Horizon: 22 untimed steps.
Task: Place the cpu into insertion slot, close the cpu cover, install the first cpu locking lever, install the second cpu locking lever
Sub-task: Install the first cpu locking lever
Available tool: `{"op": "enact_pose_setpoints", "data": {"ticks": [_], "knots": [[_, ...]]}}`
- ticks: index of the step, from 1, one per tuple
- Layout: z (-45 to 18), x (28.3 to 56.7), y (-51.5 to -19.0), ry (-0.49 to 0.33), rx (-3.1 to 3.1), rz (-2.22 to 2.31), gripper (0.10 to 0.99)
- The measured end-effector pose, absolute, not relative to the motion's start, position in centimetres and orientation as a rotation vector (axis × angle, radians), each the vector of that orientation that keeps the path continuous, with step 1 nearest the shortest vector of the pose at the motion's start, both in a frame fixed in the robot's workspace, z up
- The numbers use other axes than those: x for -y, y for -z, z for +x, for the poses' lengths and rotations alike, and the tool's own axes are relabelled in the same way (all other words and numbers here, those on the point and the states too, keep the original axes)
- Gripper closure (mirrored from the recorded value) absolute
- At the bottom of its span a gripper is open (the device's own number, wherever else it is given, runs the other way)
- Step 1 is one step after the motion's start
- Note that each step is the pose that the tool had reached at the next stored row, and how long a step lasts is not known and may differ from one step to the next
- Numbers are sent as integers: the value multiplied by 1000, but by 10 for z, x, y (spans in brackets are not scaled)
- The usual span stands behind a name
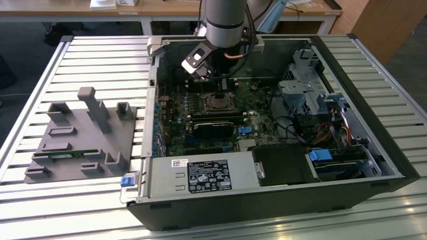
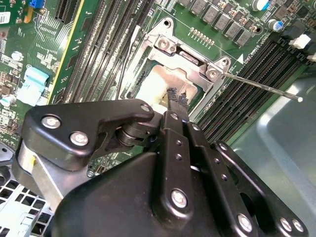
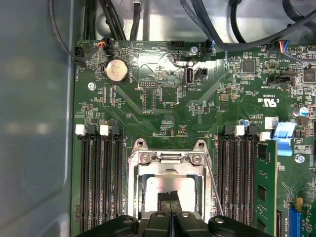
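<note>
Nearest the lens, the pincer has its fingers pressed together on nothing, tips just above the cpu. The cpu lies in the insertion slot, with the cpu cover lowered around it, presumably to clamp it. One locking lever stands free, so the cover looks unsecured.

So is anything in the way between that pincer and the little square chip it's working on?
Nothing visible is. In the second wrist view the pincer has its closed tips right at the chip and its pale top, inside the silvery frame. The thin metal rod pokes out to one side, clear of them.
</note>
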State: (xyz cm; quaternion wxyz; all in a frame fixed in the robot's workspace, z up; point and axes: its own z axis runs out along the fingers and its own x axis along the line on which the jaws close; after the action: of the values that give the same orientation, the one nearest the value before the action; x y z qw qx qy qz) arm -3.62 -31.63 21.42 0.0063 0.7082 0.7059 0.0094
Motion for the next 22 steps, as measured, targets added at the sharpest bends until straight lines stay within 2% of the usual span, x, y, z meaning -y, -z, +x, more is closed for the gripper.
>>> {"op": "enact_pose_setpoints", "data": {"ticks": [22], "knots": [[-36, 316, -225, -29, -2209, 2216, 980]]}}
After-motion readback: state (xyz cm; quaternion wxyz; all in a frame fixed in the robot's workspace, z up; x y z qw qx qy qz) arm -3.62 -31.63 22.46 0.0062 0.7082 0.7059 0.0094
